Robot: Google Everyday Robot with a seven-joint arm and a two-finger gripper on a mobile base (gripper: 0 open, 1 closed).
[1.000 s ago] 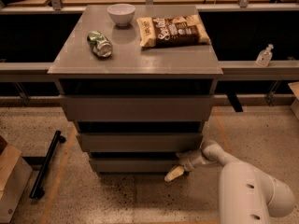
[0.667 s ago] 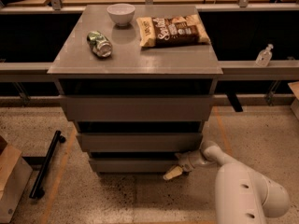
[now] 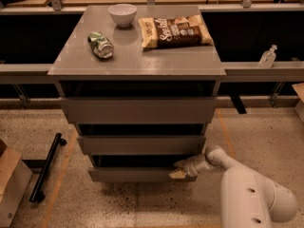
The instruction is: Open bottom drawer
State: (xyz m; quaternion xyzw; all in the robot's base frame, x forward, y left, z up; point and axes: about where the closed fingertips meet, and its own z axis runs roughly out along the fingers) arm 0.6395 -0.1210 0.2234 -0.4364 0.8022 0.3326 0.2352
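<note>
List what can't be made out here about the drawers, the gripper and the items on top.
- Bottom drawer, camera view: its inside is lost in shadow under the middle drawer front.
- Gripper, at that drawer's right end: whether it touches the panel is hidden by its own body.
- Arm: cut off by the bottom edge of the camera view.
- Can: label too blurred to read.

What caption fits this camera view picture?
Robot hand at the right end of the bottom drawer; bowl, can and snack bag on the cabinet top.
</note>
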